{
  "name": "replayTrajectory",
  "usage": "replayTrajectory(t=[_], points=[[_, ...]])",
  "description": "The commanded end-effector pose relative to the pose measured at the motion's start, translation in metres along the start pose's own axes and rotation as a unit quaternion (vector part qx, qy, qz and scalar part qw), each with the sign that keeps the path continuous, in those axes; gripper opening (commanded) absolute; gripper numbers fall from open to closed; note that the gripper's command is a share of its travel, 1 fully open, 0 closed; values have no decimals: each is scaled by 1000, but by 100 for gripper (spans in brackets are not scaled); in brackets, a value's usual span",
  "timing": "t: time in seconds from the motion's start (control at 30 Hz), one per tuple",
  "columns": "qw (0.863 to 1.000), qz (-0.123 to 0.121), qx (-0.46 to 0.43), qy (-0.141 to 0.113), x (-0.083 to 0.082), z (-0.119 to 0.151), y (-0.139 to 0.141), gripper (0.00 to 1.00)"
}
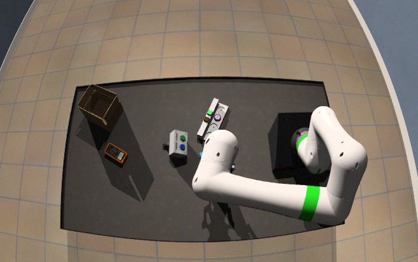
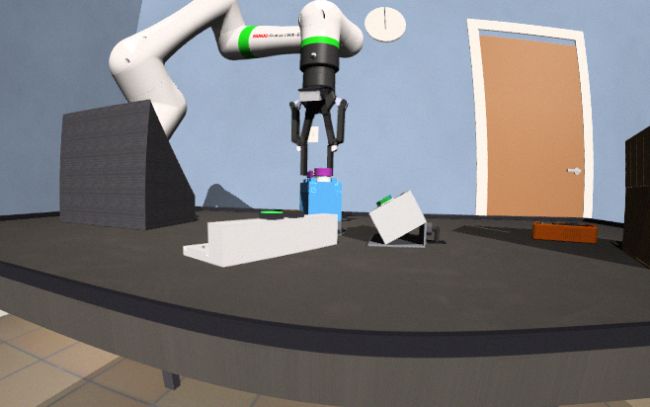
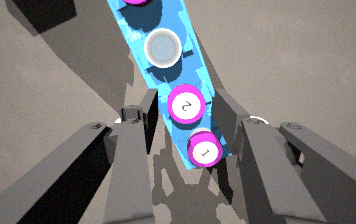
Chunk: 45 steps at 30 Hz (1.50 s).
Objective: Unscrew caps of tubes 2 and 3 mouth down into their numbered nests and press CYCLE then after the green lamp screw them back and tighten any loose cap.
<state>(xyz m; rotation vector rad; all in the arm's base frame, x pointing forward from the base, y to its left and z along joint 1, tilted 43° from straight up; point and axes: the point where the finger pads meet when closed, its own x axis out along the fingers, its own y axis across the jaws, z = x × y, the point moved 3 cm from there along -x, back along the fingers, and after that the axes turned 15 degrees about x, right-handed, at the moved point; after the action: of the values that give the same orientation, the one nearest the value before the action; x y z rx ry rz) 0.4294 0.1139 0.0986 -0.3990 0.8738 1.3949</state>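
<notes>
The blue decapping station holds the tubes. Magenta cap 1 and cap 2 sit on their tubes. Tube 3 stands open without a cap. The cap of tube 4 shows at the top edge. My gripper hangs straight down over tube 2, open, one finger on each side of cap 2 with a small gap on both sides. It also shows in the exterior view. One magenta cap lies in the white cap tray, whose green lamp is lit.
The key housing with the green key and the blue key stands left of the tray. A cardboard box and an orange multimeter are at the far left. The dark arm pedestal is at the right.
</notes>
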Motion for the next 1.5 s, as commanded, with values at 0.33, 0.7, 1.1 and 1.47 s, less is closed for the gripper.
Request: replayTrajectory(t=[0.33,0.7,1.1,1.47], points=[[990,-1,-140,0,-2,0,0,41],[936,-1,-352,0,-2,0,0,41],[897,-1,-442,0,-2,0,-1,41],[897,-1,-442,0,-2,0,0,30]])
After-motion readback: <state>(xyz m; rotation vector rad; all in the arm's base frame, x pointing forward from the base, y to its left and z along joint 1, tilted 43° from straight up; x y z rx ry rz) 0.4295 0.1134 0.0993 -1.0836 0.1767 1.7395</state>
